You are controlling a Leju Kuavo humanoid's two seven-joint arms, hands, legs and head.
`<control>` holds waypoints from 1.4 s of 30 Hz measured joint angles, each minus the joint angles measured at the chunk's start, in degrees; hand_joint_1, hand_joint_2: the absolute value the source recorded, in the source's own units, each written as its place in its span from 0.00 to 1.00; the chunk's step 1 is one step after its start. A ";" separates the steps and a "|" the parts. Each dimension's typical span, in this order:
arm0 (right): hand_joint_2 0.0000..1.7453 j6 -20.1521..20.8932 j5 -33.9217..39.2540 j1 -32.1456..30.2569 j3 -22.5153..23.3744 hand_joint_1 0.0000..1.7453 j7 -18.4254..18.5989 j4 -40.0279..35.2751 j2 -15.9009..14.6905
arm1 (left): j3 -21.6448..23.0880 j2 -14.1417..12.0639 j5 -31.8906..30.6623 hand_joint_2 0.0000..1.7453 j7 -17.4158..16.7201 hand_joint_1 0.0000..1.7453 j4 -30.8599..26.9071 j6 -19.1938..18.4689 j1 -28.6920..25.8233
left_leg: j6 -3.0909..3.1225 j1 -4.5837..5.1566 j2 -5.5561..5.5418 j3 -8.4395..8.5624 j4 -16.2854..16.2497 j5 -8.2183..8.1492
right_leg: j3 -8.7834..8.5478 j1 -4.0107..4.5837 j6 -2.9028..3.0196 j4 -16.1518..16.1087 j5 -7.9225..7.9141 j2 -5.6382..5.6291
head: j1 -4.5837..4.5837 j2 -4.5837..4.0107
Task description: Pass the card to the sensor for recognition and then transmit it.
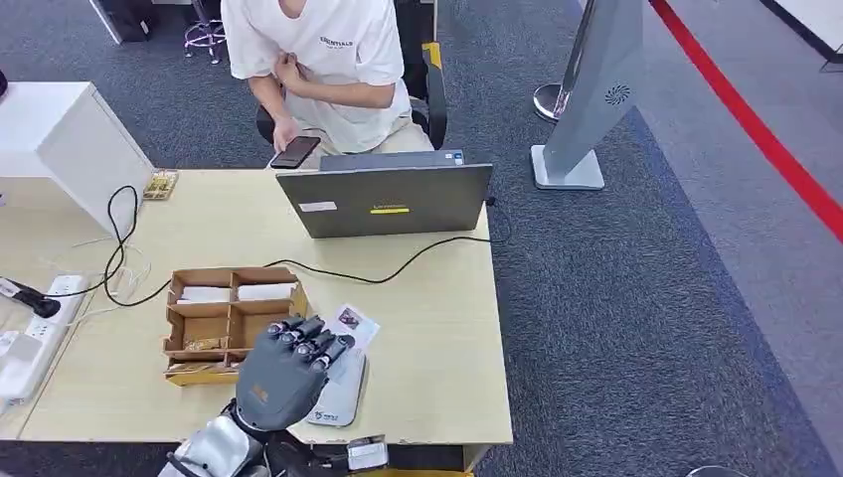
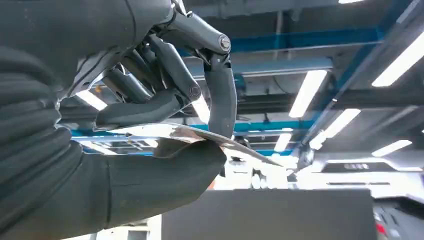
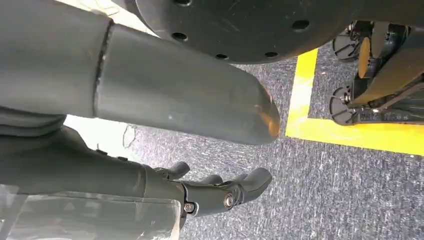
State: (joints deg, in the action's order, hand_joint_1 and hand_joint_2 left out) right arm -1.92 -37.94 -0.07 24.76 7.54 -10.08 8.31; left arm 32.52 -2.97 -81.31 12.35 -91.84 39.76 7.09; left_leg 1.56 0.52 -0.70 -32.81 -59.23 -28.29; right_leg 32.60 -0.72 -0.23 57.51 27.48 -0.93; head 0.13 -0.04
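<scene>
Card held flat over the reader, ready for a scan.

The left hand (image 1: 288,363) pinches the card (image 1: 350,324) between thumb and fingers, apparently level so its face meets the grey sensor pad (image 1: 341,390) directly below; the card juts from the fingertips toward 1 o'clock. The right hand (image 3: 220,192) hangs by the floor, fingers loosely apart, holding nothing.
</scene>
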 joint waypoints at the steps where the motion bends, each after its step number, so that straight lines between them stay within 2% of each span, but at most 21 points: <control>1: 0.00 0.00 -0.13 0.00 0.00 0.00 0.07 0.00 0.00 | -0.66 0.33 0.09 1.00 0.66 1.00 -0.35 0.00 -0.24 | 0.00 -0.01 0.00 0.00 0.00 0.01 | 0.00 0.00 0.00 0.00 0.00 0.00 | 0.00 0.00; 5: 0.00 0.02 -0.24 0.03 0.02 0.00 0.09 0.00 0.00 | -2.62 1.49 0.48 1.00 2.14 1.00 -1.24 0.00 -1.13 | -0.01 -0.01 -0.01 0.00 0.00 0.01 | -0.01 0.01 0.00 0.01 0.00 0.01 | -0.02 0.00; 13: 0.00 0.04 -0.48 0.08 0.00 0.00 0.09 0.00 0.00 | -4.28 2.45 -0.46 1.00 2.66 1.00 -1.70 0.00 -1.36 | -0.01 0.00 -0.01 -0.01 0.00 0.01 | 0.00 0.00 -0.01 0.01 0.00 0.01 | -0.02 0.00; 16: 0.00 0.48 -1.64 0.13 0.00 0.00 0.07 0.00 0.00 | -5.84 2.07 -2.93 1.00 -1.87 1.00 -0.96 -0.02 1.63 | 0.01 0.00 -0.06 -0.02 -0.01 0.03 | 0.02 0.00 -0.01 0.00 0.00 0.06 | 0.00 0.00; 17: 0.00 0.66 -1.97 0.23 0.00 0.00 0.07 0.00 0.00 | -6.78 1.51 -3.47 1.00 -4.44 1.00 1.05 -0.04 4.50 | 0.01 0.00 -0.14 -0.02 -0.01 0.05 | -0.01 0.00 -0.01 0.01 -0.01 0.16 | -0.04 0.00; 18: 0.00 0.74 -2.25 0.37 0.00 0.00 0.07 0.00 -0.02 | -7.19 1.07 -3.59 1.00 -5.30 1.00 1.94 -0.04 6.63 | -0.04 -0.02 -0.14 -0.02 0.00 0.12 | -0.01 0.00 0.05 0.01 -0.05 0.17 | -0.04 0.00; 19: 0.00 0.96 -2.77 0.62 0.00 0.00 0.00 0.00 -0.02 | -9.19 -0.01 -3.65 1.00 -8.19 1.00 5.73 -0.06 10.50 | -0.13 -0.03 -0.13 -0.01 0.00 0.18 | 0.01 0.00 0.13 0.01 -0.13 0.17 | 0.00 0.00; 21: 0.00 1.16 -3.48 0.74 0.00 0.00 -0.11 0.00 -0.11 | -11.43 -1.91 -4.00 1.00 -10.41 1.00 11.53 -0.07 16.71 | -0.26 -0.06 -0.08 0.01 0.00 0.31 | 0.03 0.01 0.21 0.05 -0.23 0.14 | 0.00 0.00; 24: 0.00 1.42 -4.26 0.91 -0.04 0.00 0.07 0.00 -0.26 | -14.18 -4.91 -2.98 1.00 -11.04 1.00 22.39 -0.07 26.71 | -0.27 -0.09 -0.06 -0.02 0.00 0.47 | 0.06 0.03 0.27 0.15 -0.31 0.09 | -0.11 0.00; 27: 0.00 1.75 -4.50 0.86 -0.02 0.00 0.07 0.00 -0.37 | -15.93 -6.67 -2.51 1.00 -10.84 1.00 29.06 -0.04 32.47 | -0.27 -0.08 0.02 -0.01 0.00 0.47 | 0.11 0.03 0.28 0.18 -0.32 -0.04 | -0.02 0.00; 32: 0.00 1.75 -4.48 1.02 -0.04 0.00 0.07 0.00 -0.42 | -16.37 -7.56 -3.45 1.00 -11.37 1.00 33.84 0.00 34.99 | -0.26 -0.07 -0.04 -0.10 0.01 0.45 | 0.14 0.03 0.26 0.17 -0.29 -0.01 | -0.09 0.00; 35: 0.00 1.81 -4.66 1.03 -0.02 0.00 0.07 0.00 -0.44 | -16.54 -7.98 -5.14 1.00 -13.60 1.00 36.51 0.00 36.44 | -0.23 -0.05 0.00 -0.16 0.00 0.44 | 0.22 0.02 0.26 0.16 -0.29 -0.02 | -0.09 0.00; 42: 0.00 2.10 -5.73 1.00 -0.02 0.00 0.90 0.00 -0.44 | -16.91 -11.17 -6.43 1.00 -17.79 1.00 52.31 0.00 46.06 | -0.28 -0.07 0.04 -0.17 0.00 0.47 | 0.28 0.02 0.25 0.18 -0.33 -0.04 | -0.02 0.00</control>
State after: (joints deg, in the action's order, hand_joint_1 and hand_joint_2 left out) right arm 0.17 -43.67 0.93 24.74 8.44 -10.08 7.87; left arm 15.61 -14.14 -87.73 -5.44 -39.53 39.76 53.15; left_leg 1.28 0.45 -0.66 -32.98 -59.23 -27.81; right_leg 32.88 -0.70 0.02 57.68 27.15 -0.97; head 0.11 -0.04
